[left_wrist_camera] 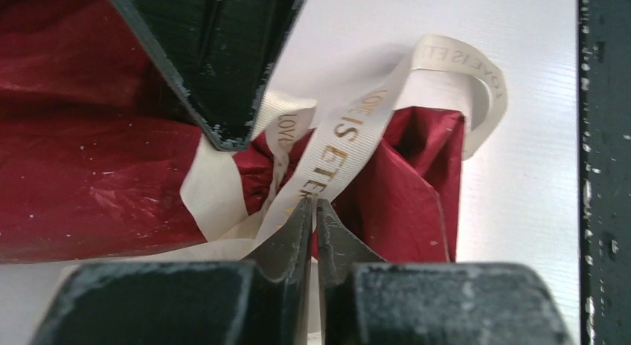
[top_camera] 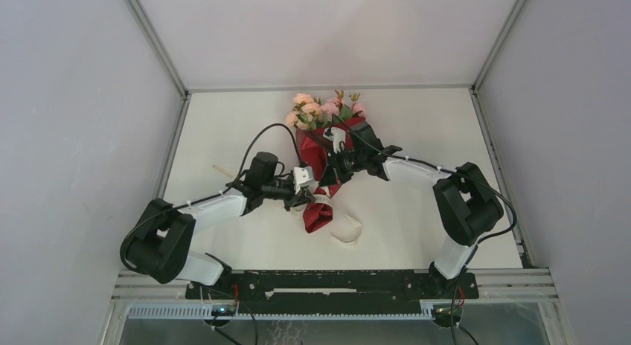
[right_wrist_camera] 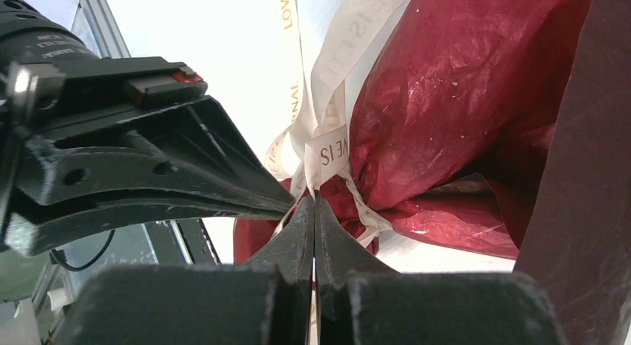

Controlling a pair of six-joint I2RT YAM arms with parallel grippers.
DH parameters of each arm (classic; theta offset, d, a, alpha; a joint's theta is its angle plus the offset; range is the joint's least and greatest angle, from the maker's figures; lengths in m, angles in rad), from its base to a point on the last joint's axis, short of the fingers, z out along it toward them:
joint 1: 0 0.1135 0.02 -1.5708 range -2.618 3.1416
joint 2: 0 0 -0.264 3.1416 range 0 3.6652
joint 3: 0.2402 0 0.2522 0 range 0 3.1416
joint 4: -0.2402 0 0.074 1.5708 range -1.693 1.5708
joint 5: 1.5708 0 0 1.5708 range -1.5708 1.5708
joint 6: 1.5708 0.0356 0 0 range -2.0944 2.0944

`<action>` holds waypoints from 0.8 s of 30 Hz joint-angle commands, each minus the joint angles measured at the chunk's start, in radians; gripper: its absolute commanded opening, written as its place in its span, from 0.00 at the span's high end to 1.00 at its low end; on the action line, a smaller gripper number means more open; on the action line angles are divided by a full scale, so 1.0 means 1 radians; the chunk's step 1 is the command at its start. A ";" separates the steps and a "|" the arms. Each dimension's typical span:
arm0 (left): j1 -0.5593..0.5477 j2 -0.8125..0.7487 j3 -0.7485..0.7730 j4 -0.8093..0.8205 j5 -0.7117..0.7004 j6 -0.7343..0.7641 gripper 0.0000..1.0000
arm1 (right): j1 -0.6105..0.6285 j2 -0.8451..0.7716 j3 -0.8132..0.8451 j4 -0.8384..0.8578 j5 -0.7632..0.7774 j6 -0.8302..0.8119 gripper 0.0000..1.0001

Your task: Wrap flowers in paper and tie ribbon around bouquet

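Count: one bouquet (top_camera: pixel 311 146), about six pink blooms among the flowers (top_camera: pixel 312 107), one sheet of red paper (top_camera: pixel 317 217), one ribbon (left_wrist_camera: pixel 350 133), two arms.
Bouquet: lying on the counter (top_camera: pixel 417 211), blooms at the far end, tapered paper tail toward the arm bases.
Ribbon: wound round the cone's narrow neck, with a loose loop on the counter just beside the tail.
Arms: both reach inward and meet over the neck, one from each side.
Left claw (left_wrist_camera: pixel 314 205): fingers nearly together, clamped on a ribbon strand.
Right claw (right_wrist_camera: pixel 313 200): fingers pressed together, a strand pinched at the tips.
Writing: gold letters on the ribbon — "LOVE IS ETER…", the rest hidden.
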State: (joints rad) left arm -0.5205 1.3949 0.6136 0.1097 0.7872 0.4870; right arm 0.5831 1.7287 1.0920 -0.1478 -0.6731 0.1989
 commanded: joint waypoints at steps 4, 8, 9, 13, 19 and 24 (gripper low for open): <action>-0.025 0.069 0.071 0.134 -0.200 -0.194 0.93 | 0.014 -0.050 0.002 0.044 -0.021 0.054 1.00; -0.025 0.055 0.037 0.208 -0.249 -0.208 0.86 | 0.024 -0.063 0.000 0.019 -0.005 0.054 1.00; -0.025 0.047 0.030 0.211 -0.258 -0.214 0.86 | 0.026 -0.066 0.001 0.015 -0.001 0.054 1.00; -0.024 -0.016 0.008 0.157 -0.181 -0.187 0.79 | 0.024 -0.069 0.002 0.002 0.009 0.054 1.00; 0.038 -0.085 0.058 -0.034 0.059 -0.039 0.57 | 0.020 -0.072 0.001 0.002 0.003 0.054 1.00; 0.055 -0.028 0.103 0.043 0.021 -0.029 0.40 | 0.022 -0.078 0.001 -0.004 -0.006 0.047 1.00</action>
State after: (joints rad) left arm -0.4767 1.3388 0.6559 0.1196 0.7673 0.4011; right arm 0.6033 1.7107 1.0916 -0.1619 -0.6708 0.2348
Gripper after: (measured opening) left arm 0.561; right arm 0.006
